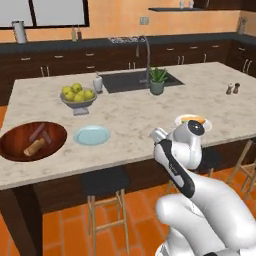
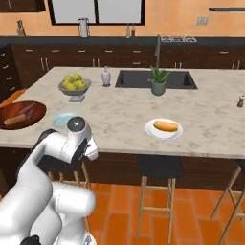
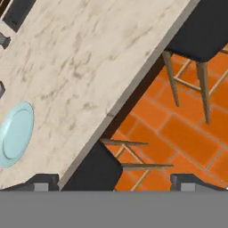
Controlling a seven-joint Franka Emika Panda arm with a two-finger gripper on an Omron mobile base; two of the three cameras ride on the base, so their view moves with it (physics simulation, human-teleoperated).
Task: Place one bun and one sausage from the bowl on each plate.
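The dark wooden bowl (image 1: pixel 10 145) sits at the counter's left end and holds a tan bun (image 1: pixel 34 146) and reddish sausages (image 1: pixel 40 132). Just right of it lies the pale blue plate (image 1: pixel 92 135) (image 3: pixel 15 133), bare. The white plate (image 2: pixel 163 128) toward the right carries a bun (image 2: pixel 166 126); whether a sausage lies with it I cannot tell. In the left base view my arm covers most of that plate. My gripper (image 3: pixel 116 185) hangs above the counter's front edge between the two plates, open with nothing between its fingertips (image 3: pixel 42 182).
A grey footed bowl of yellow-green fruit (image 1: pixel 78 95), a small white bottle (image 1: pixel 98 82), the sink (image 1: pixel 132 80), a potted plant (image 1: pixel 158 80) and two shakers (image 1: pixel 232 89) stand farther back. Dark stools (image 3: pixel 202 26) stand on the orange floor under the counter edge.
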